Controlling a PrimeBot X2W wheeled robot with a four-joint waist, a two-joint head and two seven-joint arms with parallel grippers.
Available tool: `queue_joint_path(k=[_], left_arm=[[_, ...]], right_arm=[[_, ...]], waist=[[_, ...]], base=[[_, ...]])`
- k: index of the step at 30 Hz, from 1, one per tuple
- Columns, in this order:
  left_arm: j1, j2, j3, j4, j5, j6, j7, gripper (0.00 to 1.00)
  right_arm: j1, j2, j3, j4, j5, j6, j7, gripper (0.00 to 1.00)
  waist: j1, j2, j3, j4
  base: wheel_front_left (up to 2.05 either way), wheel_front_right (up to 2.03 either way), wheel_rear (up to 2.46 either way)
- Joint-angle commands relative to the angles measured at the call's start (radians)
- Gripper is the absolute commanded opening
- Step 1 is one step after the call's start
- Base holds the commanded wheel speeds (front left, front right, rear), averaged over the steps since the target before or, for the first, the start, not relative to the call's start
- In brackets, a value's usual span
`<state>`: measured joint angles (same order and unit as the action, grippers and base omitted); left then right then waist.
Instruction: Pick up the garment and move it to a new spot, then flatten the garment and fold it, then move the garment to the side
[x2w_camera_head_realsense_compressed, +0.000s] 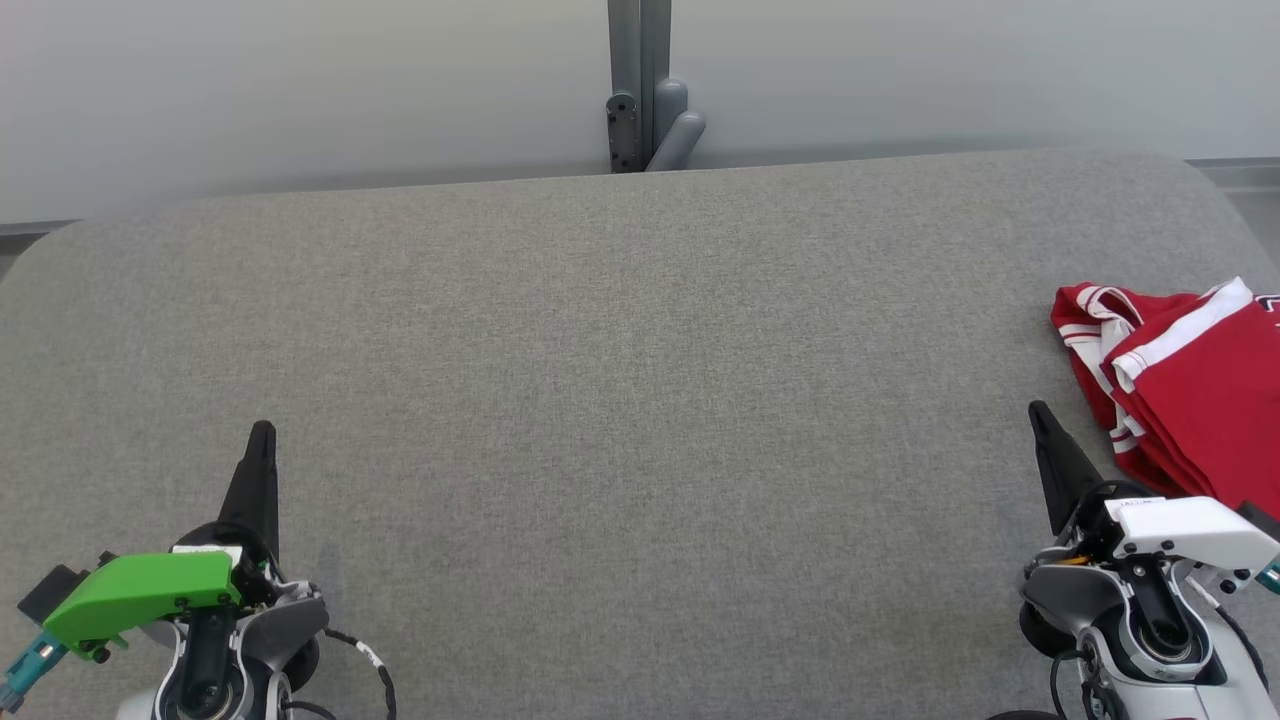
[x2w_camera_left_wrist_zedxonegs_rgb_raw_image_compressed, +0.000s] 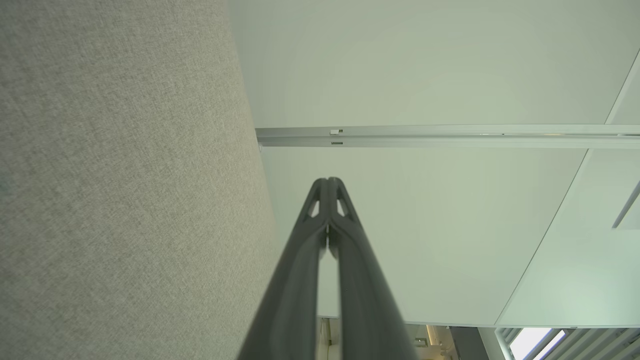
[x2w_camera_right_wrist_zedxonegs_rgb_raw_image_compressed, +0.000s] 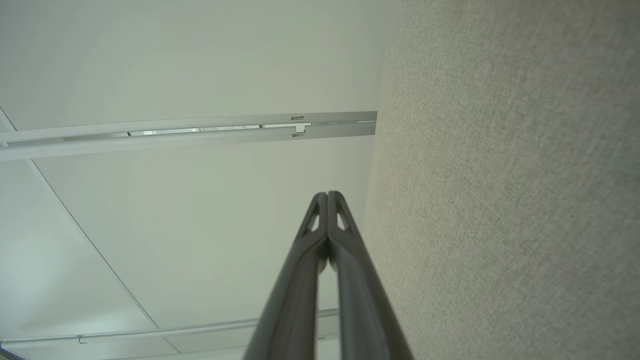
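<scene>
The garment (x2w_camera_head_realsense_compressed: 1185, 385) is red with white trim and lies folded at the right edge of the grey fabric table (x2w_camera_head_realsense_compressed: 640, 380), partly cut off by the head view's border. My right gripper (x2w_camera_head_realsense_compressed: 1040, 412) is shut and empty, just left of the garment's near corner and apart from it. At the lower left my left gripper (x2w_camera_head_realsense_compressed: 263, 430) is also shut and holds nothing. Each wrist view shows its own fingertips pressed together, the left gripper (x2w_camera_left_wrist_zedxonegs_rgb_raw_image_compressed: 328, 181) and the right gripper (x2w_camera_right_wrist_zedxonegs_rgb_raw_image_compressed: 327, 195) both pointing past the table's surface toward a pale wall.
A grey post with a hinge bracket (x2w_camera_head_realsense_compressed: 645, 90) stands behind the table's far edge, against a pale wall. The table's corners are rounded. A metal rail (x2w_camera_left_wrist_zedxonegs_rgb_raw_image_compressed: 445, 135) runs across the wall in the left wrist view.
</scene>
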<state>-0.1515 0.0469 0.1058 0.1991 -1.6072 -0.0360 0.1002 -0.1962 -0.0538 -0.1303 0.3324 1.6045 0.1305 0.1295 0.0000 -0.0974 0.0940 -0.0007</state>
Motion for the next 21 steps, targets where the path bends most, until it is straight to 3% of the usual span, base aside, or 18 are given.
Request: queue_joint_path(k=[1, 21], left_arm=[[-0.007, 0.006, 0.005, -0.003, -0.002, -0.001, 0.0, 0.0], [-0.007, 0.006, 0.005, -0.003, -0.002, -0.001, 0.0, 0.0]], right_arm=[[-0.008, -0.008, -0.002, -0.004, 0.005, 0.0, 0.001, 0.0], [-0.007, -0.01, 0.003, -0.005, 0.01, 0.0, -0.005, 0.0]], waist=[[0.0, 0.0, 0.0, 0.0], [0.0, 0.0, 0.0, 0.0]], base=[[0.0, 0.0, 0.0], [0.0, 0.0, 0.0]])
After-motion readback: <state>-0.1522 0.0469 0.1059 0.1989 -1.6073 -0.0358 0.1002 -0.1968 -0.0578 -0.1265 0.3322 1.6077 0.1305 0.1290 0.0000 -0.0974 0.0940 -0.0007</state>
